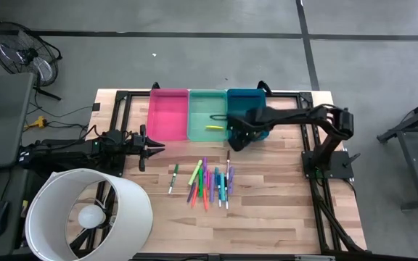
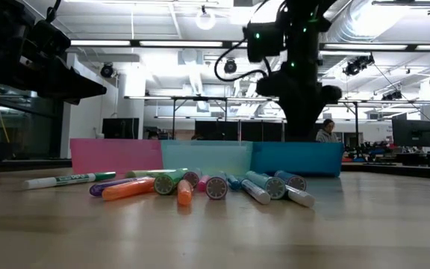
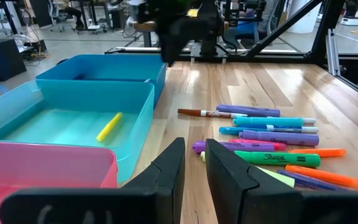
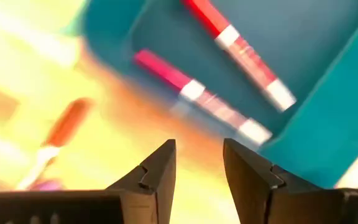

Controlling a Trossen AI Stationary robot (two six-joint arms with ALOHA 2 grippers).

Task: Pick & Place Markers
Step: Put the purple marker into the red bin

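Two dark fingers of the right gripper point(image 4: 197, 165) are seen parted and empty just above the blue bin point(image 1: 247, 103), at its near rim. Only the right wrist view shows two red markers point(image 4: 197, 93) lying slantwise inside that bin. A yellow marker point(image 1: 213, 127) is seen in the green bin point(image 1: 207, 112) beside it. The remaining markers point(image 1: 210, 183), mixed colours, lie clustered on the table point(image 1: 267, 210) in front of the green bin. The left gripper point(image 1: 153, 147), fingers slightly apart and empty, waits beside the pink bin point(image 1: 168, 112).
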